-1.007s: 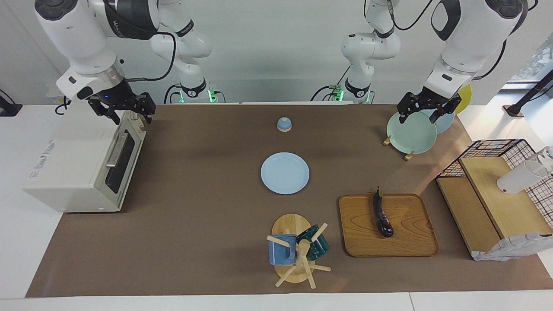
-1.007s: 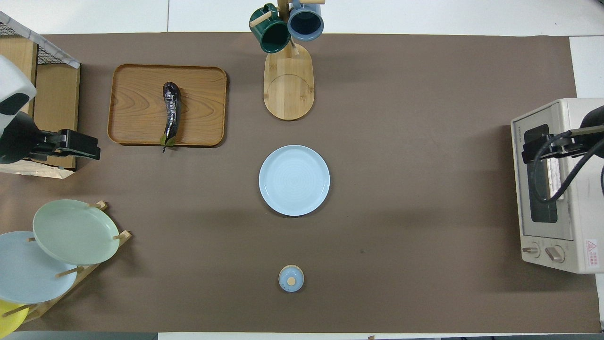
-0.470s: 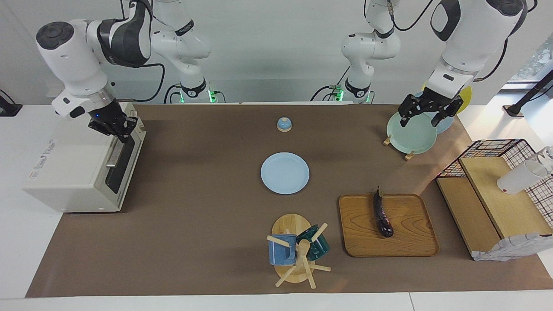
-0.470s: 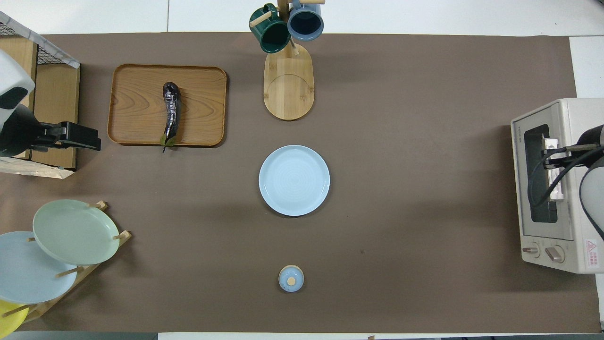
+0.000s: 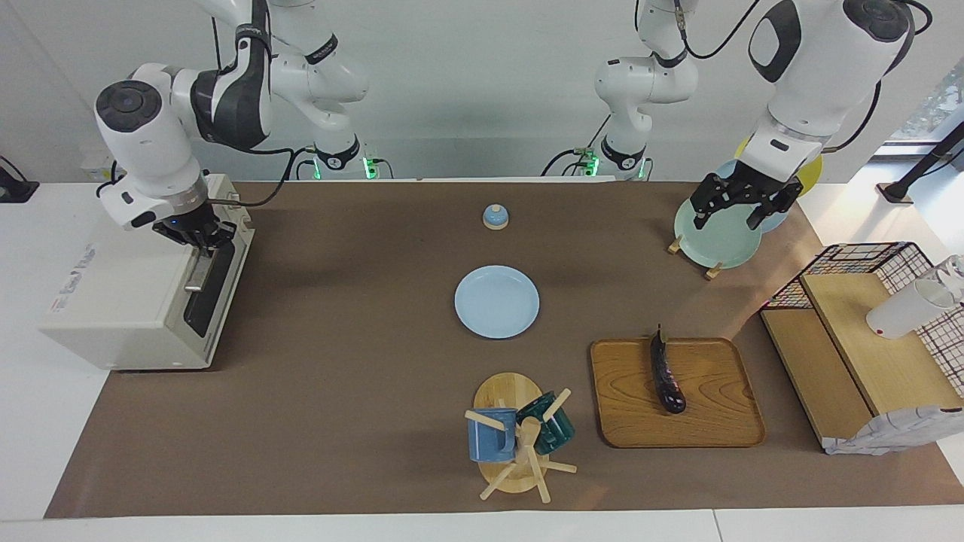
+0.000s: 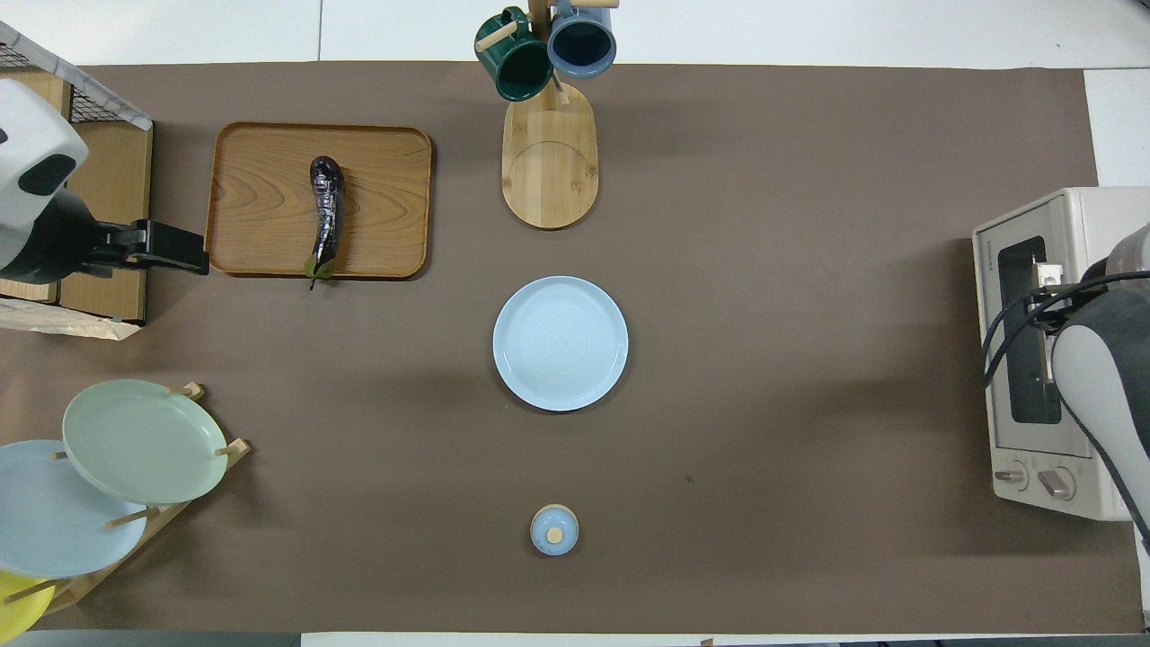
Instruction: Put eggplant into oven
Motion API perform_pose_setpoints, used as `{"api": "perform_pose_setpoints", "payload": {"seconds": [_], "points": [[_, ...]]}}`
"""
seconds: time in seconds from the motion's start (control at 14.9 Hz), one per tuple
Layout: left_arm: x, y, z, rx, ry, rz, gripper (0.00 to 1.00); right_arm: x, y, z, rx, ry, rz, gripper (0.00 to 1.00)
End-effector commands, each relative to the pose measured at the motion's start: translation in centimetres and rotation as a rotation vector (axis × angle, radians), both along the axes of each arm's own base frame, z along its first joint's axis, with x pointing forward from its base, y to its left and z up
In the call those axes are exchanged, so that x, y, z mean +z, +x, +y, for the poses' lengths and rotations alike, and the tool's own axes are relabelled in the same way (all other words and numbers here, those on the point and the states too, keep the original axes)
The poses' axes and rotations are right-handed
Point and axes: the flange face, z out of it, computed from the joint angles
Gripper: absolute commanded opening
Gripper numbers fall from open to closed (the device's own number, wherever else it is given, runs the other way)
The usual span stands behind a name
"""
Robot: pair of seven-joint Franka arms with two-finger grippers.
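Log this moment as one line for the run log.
right gripper: shut on oven handle | oven: door closed | eggplant: on wooden tray | left gripper: open, high over table

Table point(image 5: 22, 421): white top, most of its surface covered by a brown mat point(image 5: 339, 376) running nearly edge to edge, with white margins bare at both ends and along the edge farthest from the robots. Wall point(image 5: 467, 83): plain pale grey-white, rising at the robots' edge of the table. Window point(image 5: 930, 105): at the left arm's end, partly visible, daylight and foliage showing through. Lighting: even, soft shadows on the mat.
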Motion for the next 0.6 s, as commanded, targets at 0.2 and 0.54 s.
{"api": "perform_pose_setpoints", "payload": {"seconds": [0.2,0.54], "points": [[-9.1,8.0,-0.9,0.004,-0.011,0.033,1.0,-3.5,-0.8,0.2,0.017,-0.014,-0.041,0.0],[-17.9,12.1,-0.9,-0.066,-0.013,-0.002,1.0,-8.4,0.4,4.3,0.08,0.017,-0.079,0.0]]}}
